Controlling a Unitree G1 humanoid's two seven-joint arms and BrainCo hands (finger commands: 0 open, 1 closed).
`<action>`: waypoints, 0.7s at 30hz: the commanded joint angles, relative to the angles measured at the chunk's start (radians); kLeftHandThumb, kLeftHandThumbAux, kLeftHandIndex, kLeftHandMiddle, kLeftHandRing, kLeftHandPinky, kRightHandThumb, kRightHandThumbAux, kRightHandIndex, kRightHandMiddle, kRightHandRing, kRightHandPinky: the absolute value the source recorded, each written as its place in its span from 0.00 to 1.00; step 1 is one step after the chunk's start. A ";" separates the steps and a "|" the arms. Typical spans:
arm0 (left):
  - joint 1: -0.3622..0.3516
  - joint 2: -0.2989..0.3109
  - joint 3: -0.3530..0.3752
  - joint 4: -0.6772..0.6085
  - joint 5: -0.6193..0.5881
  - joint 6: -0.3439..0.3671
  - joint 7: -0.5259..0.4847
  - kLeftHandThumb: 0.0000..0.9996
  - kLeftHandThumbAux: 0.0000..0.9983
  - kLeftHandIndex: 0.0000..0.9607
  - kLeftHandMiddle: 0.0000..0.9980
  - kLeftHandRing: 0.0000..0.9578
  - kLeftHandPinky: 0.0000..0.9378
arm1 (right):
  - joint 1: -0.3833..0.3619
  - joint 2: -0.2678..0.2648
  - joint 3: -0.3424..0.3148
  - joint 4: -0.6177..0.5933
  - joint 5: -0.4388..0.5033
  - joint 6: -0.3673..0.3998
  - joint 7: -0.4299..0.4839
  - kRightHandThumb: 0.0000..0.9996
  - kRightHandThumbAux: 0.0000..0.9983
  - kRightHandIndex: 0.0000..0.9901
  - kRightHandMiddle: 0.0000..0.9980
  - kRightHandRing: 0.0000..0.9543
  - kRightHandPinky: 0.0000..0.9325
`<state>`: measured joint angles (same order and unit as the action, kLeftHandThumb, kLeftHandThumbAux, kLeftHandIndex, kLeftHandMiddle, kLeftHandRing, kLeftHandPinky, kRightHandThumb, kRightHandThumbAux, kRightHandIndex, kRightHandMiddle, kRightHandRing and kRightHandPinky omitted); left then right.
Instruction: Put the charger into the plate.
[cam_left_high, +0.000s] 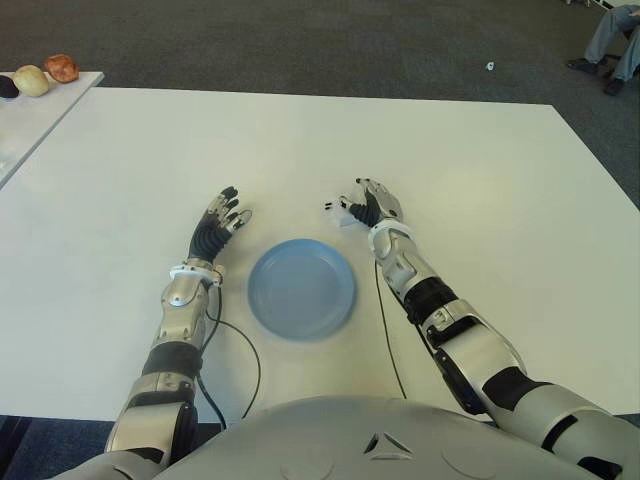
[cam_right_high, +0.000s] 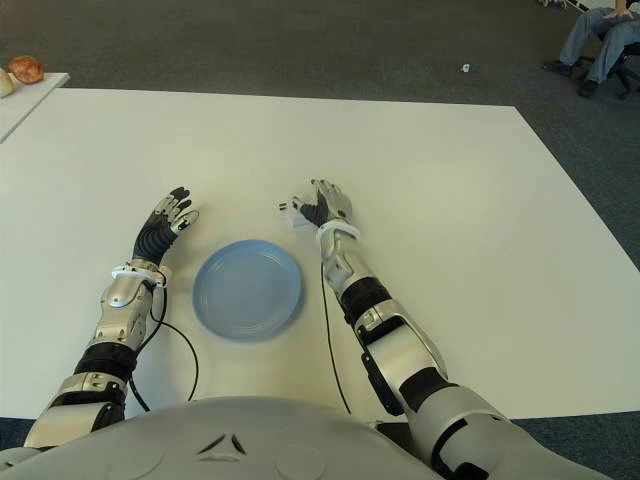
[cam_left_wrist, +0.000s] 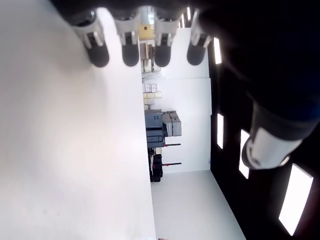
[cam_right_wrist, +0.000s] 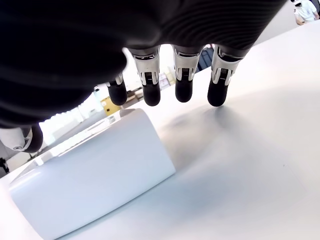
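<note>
The right hand (cam_left_high: 368, 204) was stretched out over the white counter (cam_left_high: 480, 190), just beyond the far right edge of the blue plate (cam_left_high: 301, 288), with the white charger (cam_right_wrist: 95, 175) beside its palm, under the thumb. In the right wrist view the charger lay flat on the counter as a smooth white block with rounded edges, and the fingertips (cam_right_wrist: 183, 92) hung extended past its far end, spread and not wrapped around it; the thumb showed at the block's other side, also apart from it. So the hand was released, hovering beside the charger rather than grasping it, and whether the palm touched the block could not be told. In the eye views only a small white part of the charger (cam_right_high: 297, 218) showed beside the hand's thumb side, toward the plate and clear of its rim. The plate itself sat empty between the two hands, near the robot's body. The left hand (cam_left_high: 221, 216) showed beside the plate's far left edge, its fingers straight and relaxed, holding nothing. A dark cable (cam_left_high: 235, 340) ran along the counter beside the left forearm, and another thin one beside the right forearm
</note>
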<state>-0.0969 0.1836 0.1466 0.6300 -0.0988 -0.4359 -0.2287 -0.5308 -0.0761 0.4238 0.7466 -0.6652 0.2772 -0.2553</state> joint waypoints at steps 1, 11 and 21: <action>0.004 0.001 -0.002 0.004 -0.002 0.019 -0.005 0.00 0.60 0.00 0.02 0.00 0.00 | 0.001 -0.002 0.003 -0.015 0.004 0.023 0.015 0.24 0.23 0.00 0.00 0.00 0.00; 0.008 -0.003 -0.003 -0.001 -0.002 0.017 -0.002 0.00 0.59 0.00 0.03 0.00 0.00 | 0.009 0.001 0.013 -0.041 -0.005 0.062 0.029 0.25 0.21 0.00 0.00 0.00 0.00; 0.011 -0.005 -0.005 -0.007 0.001 0.018 0.002 0.00 0.59 0.00 0.03 0.00 0.00 | 0.018 0.017 0.025 -0.066 -0.013 0.108 0.019 0.26 0.22 0.00 0.00 0.00 0.00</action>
<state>-0.0952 0.1830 0.1457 0.6262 -0.0987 -0.4355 -0.2287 -0.5250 -0.0670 0.4451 0.6868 -0.6768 0.3633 -0.2357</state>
